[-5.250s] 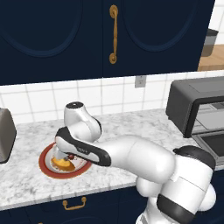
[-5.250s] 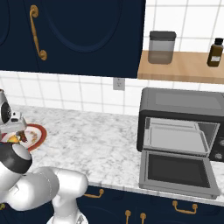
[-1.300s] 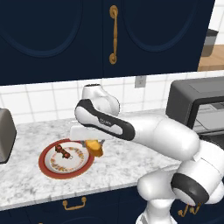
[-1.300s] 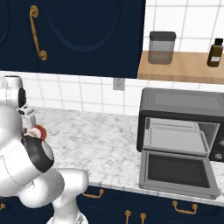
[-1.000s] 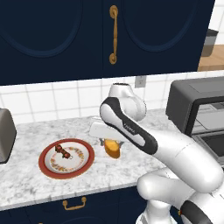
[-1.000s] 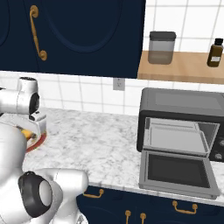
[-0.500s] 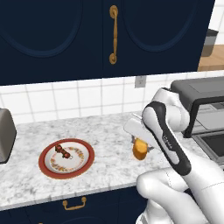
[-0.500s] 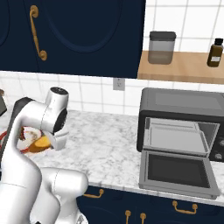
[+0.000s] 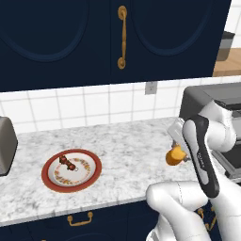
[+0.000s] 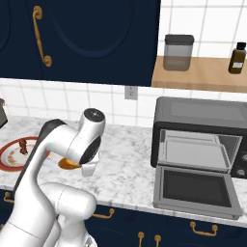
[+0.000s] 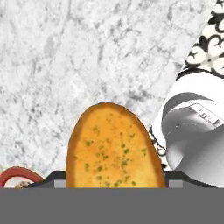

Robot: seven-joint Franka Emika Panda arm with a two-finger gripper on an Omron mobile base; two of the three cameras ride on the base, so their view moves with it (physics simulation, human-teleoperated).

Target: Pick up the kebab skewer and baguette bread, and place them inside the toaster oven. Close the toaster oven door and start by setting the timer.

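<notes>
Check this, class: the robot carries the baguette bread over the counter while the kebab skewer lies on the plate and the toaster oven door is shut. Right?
Not quite: the toaster oven door hangs open, as the right base view shows. The baguette bread is carried in the jaws; the kebab skewer lies on the plate.

A glossy white robot arm (image 9: 197, 207) is built of smooth, rounded, bulbous segments with a plastic-like sheen. A long black strip (image 9: 203, 155) runs along one link, carrying small pale lettering too tiny to read. Dark grey round caps (image 10: 94, 115) close the joints, and black bands separate neighbouring segments. From the right base camera the same white shells look fat and tubular, shading to soft grey underneath.
</notes>
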